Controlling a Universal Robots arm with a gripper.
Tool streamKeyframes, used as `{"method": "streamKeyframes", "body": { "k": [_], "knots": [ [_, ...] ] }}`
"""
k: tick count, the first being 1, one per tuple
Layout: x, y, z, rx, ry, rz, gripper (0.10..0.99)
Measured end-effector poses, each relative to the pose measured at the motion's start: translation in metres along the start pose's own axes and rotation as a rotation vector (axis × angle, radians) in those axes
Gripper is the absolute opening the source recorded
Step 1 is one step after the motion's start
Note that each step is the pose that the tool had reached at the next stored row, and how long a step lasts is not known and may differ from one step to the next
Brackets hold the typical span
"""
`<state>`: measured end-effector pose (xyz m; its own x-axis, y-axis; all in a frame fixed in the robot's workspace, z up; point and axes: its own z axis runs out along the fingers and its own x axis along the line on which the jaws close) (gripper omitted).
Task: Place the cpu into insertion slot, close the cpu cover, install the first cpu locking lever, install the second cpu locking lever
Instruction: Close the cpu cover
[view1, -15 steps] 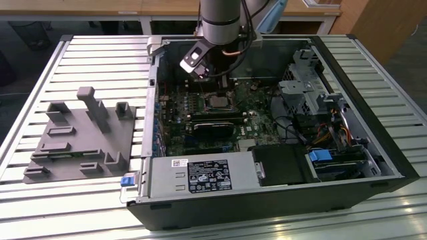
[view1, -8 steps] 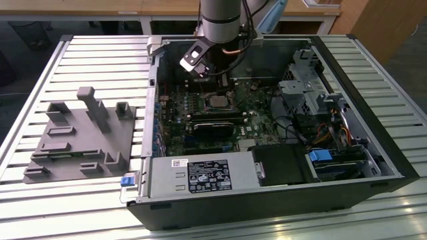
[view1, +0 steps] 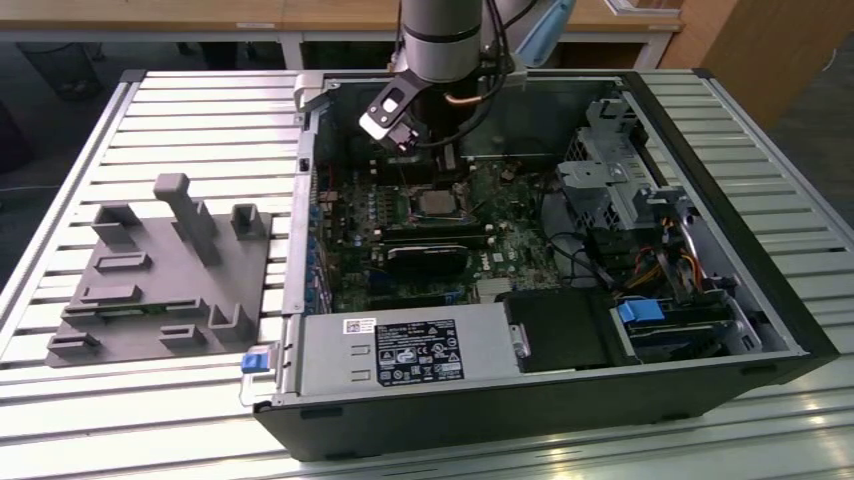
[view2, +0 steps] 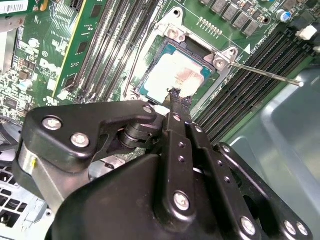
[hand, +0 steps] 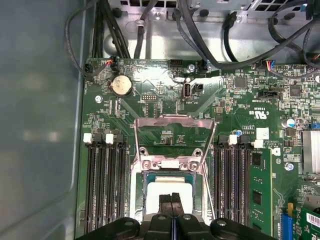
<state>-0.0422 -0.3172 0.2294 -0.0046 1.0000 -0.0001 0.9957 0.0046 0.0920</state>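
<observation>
Silver-beige flat square cpu (hand: 156, 196): lies flat inside the socket, pale face up. In the exterior view it sits at 6 o'clock of the gripper, near the middle of the green board.
Black square insertion slot with thin silver rim (view2: 192, 49): filled by the chip and flanked on both sides by long black memory slots (hand: 102, 185).
Thin silver frame-plate cpu cover (hand: 175, 118): swung open on its hinge, and green board shows through its window. It is off the chip.
Thin silver wire locking lever (view2: 265, 74): unlatched, sticking out from the socket corner over the memory slots.
Black two-finger gripper (hand: 171, 197): poised over the chip face with its fingertips together and nothing between them. I cannot tell whether it touches the chip.
Black open computer case (view1: 747, 330): lies on a slatted metal table (view1: 187, 110).
Grey plastic fixture (view1: 160, 270): on the table at 9 o'clock of the case, well apart from the arm.
</observation>
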Motion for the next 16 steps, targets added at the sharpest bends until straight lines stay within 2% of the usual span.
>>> {"method": "streamKeyframes", "body": {
  "k": [9, 16],
  "knots": [
    [0.0000, 0.0007, -0.0064, 0.001, 0.0039, 0.000, 0.122],
    [0.0000, 0.0021, -0.0171, 0.003, 0.0044, 0.000, 0.122]
  ]
}}
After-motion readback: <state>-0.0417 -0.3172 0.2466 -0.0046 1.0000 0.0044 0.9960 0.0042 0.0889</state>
